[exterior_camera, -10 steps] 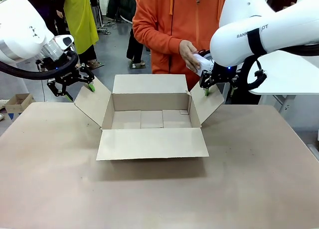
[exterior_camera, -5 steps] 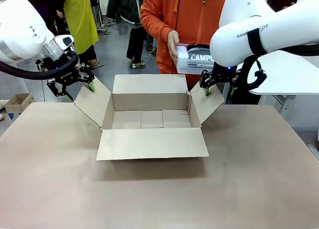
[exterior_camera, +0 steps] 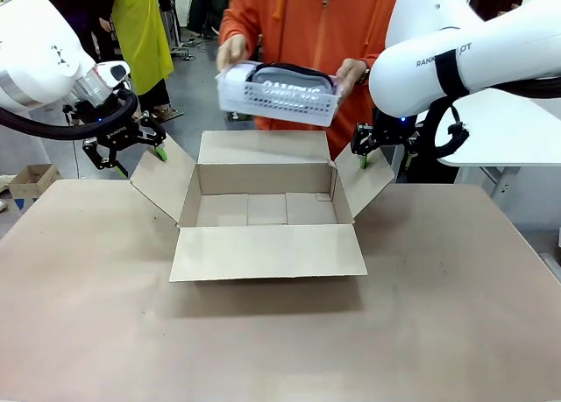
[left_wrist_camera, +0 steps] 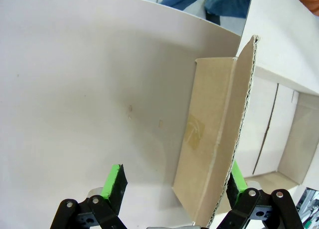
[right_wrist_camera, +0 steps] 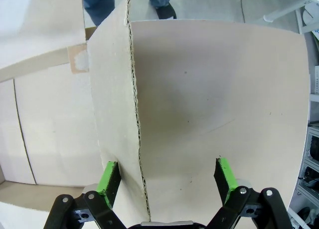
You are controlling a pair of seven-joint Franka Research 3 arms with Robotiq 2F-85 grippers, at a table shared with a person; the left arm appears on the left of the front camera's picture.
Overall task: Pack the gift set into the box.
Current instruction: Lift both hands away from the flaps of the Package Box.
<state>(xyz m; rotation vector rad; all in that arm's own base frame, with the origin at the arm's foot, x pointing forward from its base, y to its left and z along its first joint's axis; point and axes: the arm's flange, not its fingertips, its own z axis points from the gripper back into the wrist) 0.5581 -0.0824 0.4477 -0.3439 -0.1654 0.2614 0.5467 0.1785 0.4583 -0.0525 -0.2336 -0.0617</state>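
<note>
The box (exterior_camera: 263,179) stands open at the table's middle, all four flaps spread out. A person in an orange top holds the gift set (exterior_camera: 280,75), a grey pouch lying in a white perforated basket (exterior_camera: 276,102), in both hands above the box's far flap. My left gripper (exterior_camera: 140,161) is open with the left flap (left_wrist_camera: 214,139) standing between its fingers, close to one green pad (left_wrist_camera: 237,176). My right gripper (exterior_camera: 384,157) is open likewise, astride the right flap (right_wrist_camera: 117,104), whose edge runs near one pad (right_wrist_camera: 108,176).
A small brown carton (exterior_camera: 33,179) sits off the table's far left corner. Other people stand behind on the left. The brown tabletop (exterior_camera: 280,341) lies bare in front of the box.
The person has swung the gift set from beside my right arm to above the box's far flap and now holds it with both hands. Neither arm has moved.
</note>
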